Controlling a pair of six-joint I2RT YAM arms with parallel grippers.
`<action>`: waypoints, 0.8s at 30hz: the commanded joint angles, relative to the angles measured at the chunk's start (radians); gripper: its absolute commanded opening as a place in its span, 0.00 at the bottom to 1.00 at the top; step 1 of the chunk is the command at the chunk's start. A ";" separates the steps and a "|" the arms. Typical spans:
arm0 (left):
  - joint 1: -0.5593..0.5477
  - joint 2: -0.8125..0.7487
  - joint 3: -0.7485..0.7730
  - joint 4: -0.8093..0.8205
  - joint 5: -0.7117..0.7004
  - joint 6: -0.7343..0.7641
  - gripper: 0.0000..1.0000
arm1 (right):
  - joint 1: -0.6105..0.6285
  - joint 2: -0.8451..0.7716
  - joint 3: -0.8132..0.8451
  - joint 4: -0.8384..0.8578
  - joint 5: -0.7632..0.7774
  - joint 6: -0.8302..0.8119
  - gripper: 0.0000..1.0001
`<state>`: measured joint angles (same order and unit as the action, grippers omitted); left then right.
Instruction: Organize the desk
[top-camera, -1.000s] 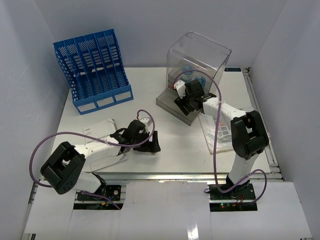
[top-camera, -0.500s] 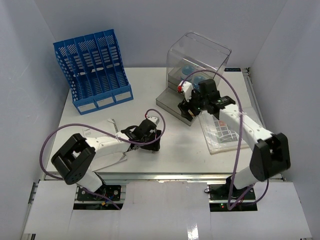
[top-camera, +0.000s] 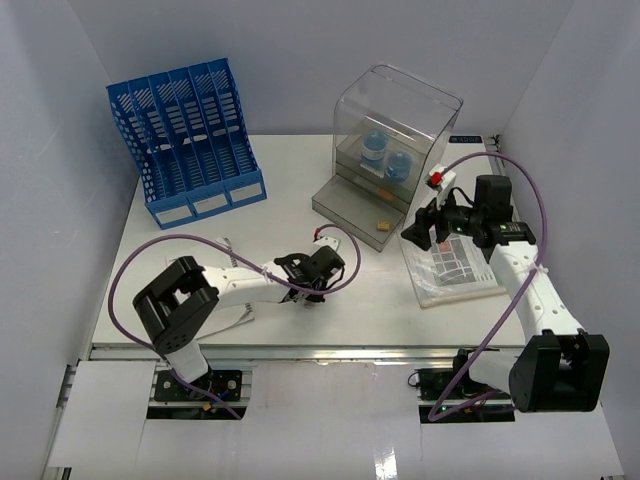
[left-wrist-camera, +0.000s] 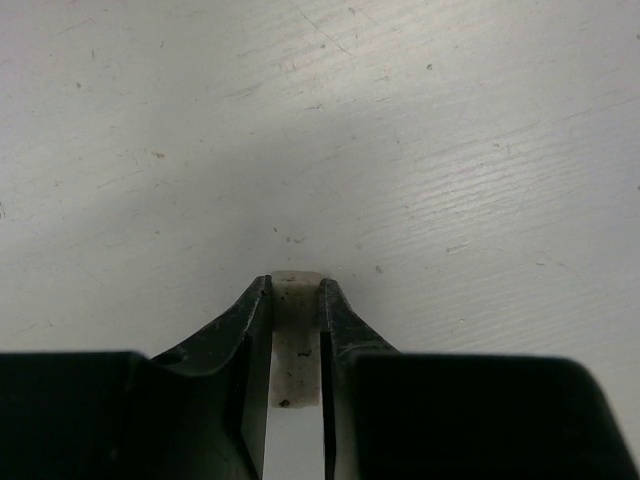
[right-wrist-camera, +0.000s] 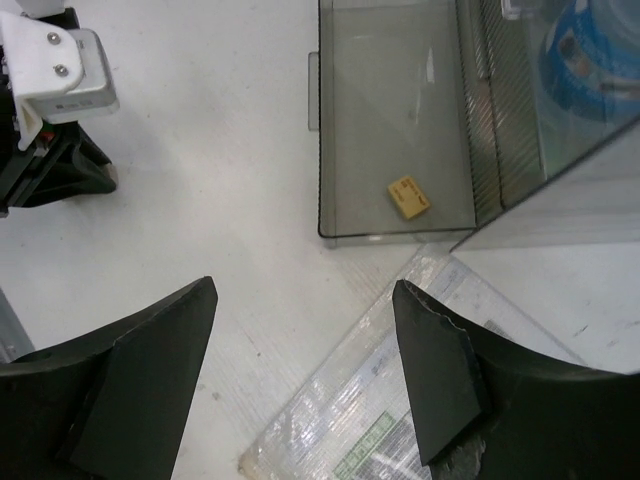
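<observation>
The left gripper (left-wrist-camera: 295, 290) is clenched on a small off-white block (left-wrist-camera: 295, 335) lying on the white counter (top-camera: 300, 200).
The counter stretches under both arms. At the right, the right gripper (right-wrist-camera: 303, 295) hangs released, jaws wide, above the counter between an open clear drawer (right-wrist-camera: 400, 120) and a plastic-sleeved sheet (top-camera: 455, 270).

A pale piece (left-wrist-camera: 296, 288) sat pinched between the left end effector's fingers (left-wrist-camera: 343, 325), mostly covered by them, its kind unclear. In the right wrist view a blue round thing (right-wrist-camera: 590, 50) ran off the top edge, and the tan bit (right-wrist-camera: 410, 197) in the tray (right-wrist-camera: 380, 100) was too small to name.
</observation>
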<state>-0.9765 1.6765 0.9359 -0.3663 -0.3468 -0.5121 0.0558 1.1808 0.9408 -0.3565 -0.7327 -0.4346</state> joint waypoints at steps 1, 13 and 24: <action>0.013 -0.036 0.062 -0.019 0.070 -0.021 0.15 | -0.095 -0.062 -0.069 0.080 -0.161 0.041 0.77; 0.368 0.139 0.312 0.605 0.583 -0.414 0.10 | -0.248 -0.153 -0.158 0.174 -0.264 0.096 0.76; 0.386 0.465 0.715 0.476 0.554 -0.476 0.54 | -0.255 -0.148 -0.155 0.155 -0.265 0.075 0.76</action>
<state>-0.5865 2.1418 1.5821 0.1664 0.1953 -0.9635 -0.1905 1.0389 0.7872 -0.2132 -0.9606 -0.3473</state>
